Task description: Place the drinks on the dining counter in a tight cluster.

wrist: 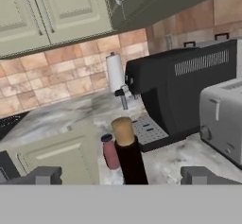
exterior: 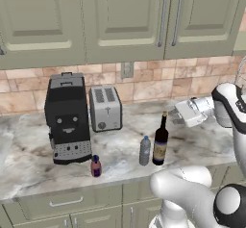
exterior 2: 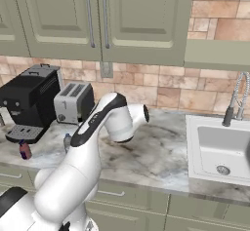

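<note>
Three drinks stand on a marble counter (exterior: 202, 147) under wall cabinets. The tall dark wine bottle (exterior: 160, 143) is near the front edge, the clear water bottle (exterior: 145, 150) just left of it, and the small red bottle (exterior: 96, 166) farther left. My gripper (exterior: 177, 114) hovers open just right of the wine bottle's neck, at the height of its top. In the hand view the wine bottle (wrist: 129, 158) rises midway between the two spread fingertips of the gripper (wrist: 122, 176), with the red bottle (wrist: 110, 150) behind it. The dining counter is out of view.
A black coffee machine (exterior: 67, 119) and a silver toaster (exterior: 105, 107) stand at the back left of the counter. A sink (exterior 2: 219, 149) with a faucet (exterior 2: 237, 98) lies to the right. A paper towel roll (wrist: 114, 73) stands beyond the coffee machine.
</note>
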